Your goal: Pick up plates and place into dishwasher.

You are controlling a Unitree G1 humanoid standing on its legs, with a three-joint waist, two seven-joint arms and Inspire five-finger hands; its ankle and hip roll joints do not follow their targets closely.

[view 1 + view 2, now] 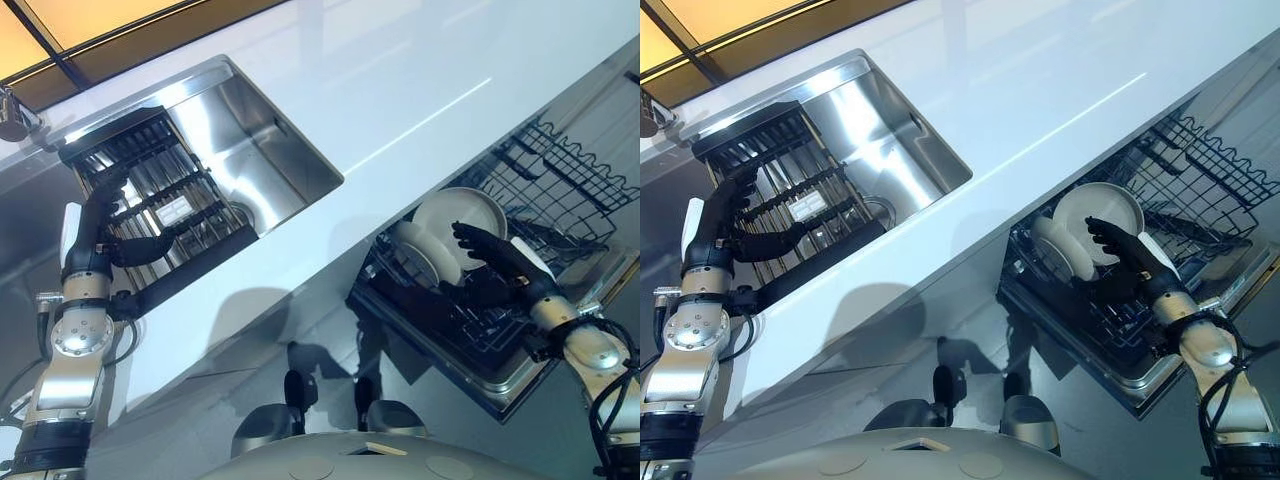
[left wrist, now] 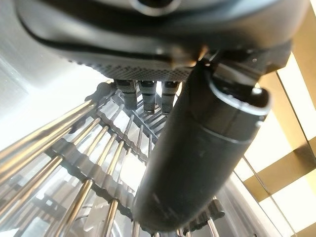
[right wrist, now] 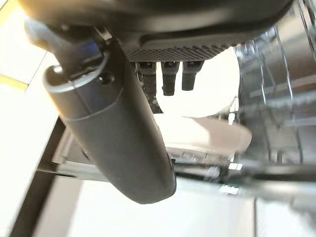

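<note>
— Fingers first: how does the right hand (image 1: 497, 262) stand?

— Its fingers (image 3: 169, 78) are straight and held loosely side by side, thumb out to one side, curled round nothing. They reach in over the dishwasher rack (image 1: 560, 190), with the fingertips at the face of the larger white plate (image 1: 461, 220). Whether they actually touch it I cannot tell.

— And the plates themselves?

— Two white plates stand on edge in the dark wire rack, which is pulled out below the front edge of the white countertop (image 1: 400, 90). The larger plate is upright, just in front of the hand; a smaller white plate (image 1: 416, 252) leans beside it, nearer the counter edge, the two overlapping as seen from the head. In the right wrist view the pale plate rim shows just past the fingertips.

— What about the other side?

— The left hand (image 1: 105, 225) is over the drying rack (image 1: 160, 200), a slatted rack of dark bars and metal rods set across one end of the steel sink (image 1: 270, 140). Its fingers (image 2: 143, 91) are extended and close together, pointing nearly level out over the rods, with the thumb stretched out along the rack's near side. It holds nothing.

— Anything farther back?

— Beyond the sink the countertop runs on, and a yellowish panel with dark strips (image 1: 90, 30) lies past its far edge.
</note>
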